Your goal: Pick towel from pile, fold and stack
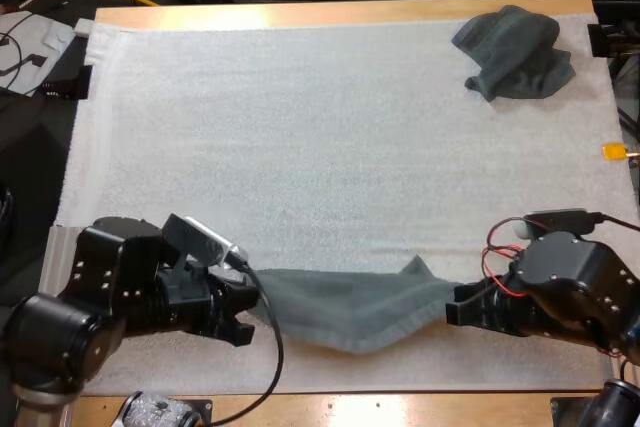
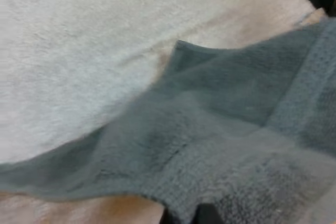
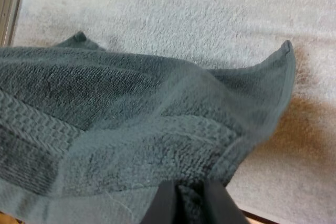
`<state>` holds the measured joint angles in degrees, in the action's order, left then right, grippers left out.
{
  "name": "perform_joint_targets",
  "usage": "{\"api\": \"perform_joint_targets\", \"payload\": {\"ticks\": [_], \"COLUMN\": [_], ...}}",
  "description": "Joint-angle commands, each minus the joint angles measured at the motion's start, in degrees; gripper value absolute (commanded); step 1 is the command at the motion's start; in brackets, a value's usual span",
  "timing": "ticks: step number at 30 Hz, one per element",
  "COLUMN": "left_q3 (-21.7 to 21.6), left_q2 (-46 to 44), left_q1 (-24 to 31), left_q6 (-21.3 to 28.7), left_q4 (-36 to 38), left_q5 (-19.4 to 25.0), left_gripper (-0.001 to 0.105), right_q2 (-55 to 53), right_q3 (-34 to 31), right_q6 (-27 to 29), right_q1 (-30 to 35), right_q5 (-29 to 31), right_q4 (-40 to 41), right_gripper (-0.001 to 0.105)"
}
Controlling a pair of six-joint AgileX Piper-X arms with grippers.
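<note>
A white mat (image 1: 300, 127) covers the wooden table (image 1: 330, 13). At its near edge the left gripper (image 1: 248, 309) and right gripper (image 1: 460, 309) each clamp 1 stretched towel (image 1: 350, 309); a crumpled towel (image 1: 515, 52) lies far right.
</note>
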<state>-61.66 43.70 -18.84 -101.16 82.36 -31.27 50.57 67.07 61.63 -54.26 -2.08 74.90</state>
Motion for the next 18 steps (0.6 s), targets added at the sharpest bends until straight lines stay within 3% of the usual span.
{"api": "perform_joint_targets", "payload": {"ticks": [1,9,14,17,18], "left_q3": [0.47,5.31,7.8,7.15,7.11], "left_q2": [1.57,10.7,20.32,19.07,21.74], "left_q1": [-0.22,-0.21,0.61,0.92,2.27], "left_q6": [2.68,4.1,3.59,4.0,4.21], "left_q4": [-0.5,-13.6,-25.6,-22.56,-24.81], "left_q5": [4.92,9.59,9.93,9.68,9.73], "left_gripper": [0.0,0.0,0.0,0.0,0.0], "right_q2": [2.04,17.86,28.18,26.13,28.65], "right_q3": [-0.07,-2.06,-2.33,-1.99,-2.07], "right_q6": [0.04,3.54,6.51,5.44,5.49], "right_q1": [-0.08,5.04,15.86,13.52,15.77], "right_q5": [1.35,9.4,5.91,5.47,3.77], "right_q4": [-0.31,-13.09,-22.46,-20.75,-23.25], "right_gripper": [0.001,0.001,0.001,0.001,0.001]}}
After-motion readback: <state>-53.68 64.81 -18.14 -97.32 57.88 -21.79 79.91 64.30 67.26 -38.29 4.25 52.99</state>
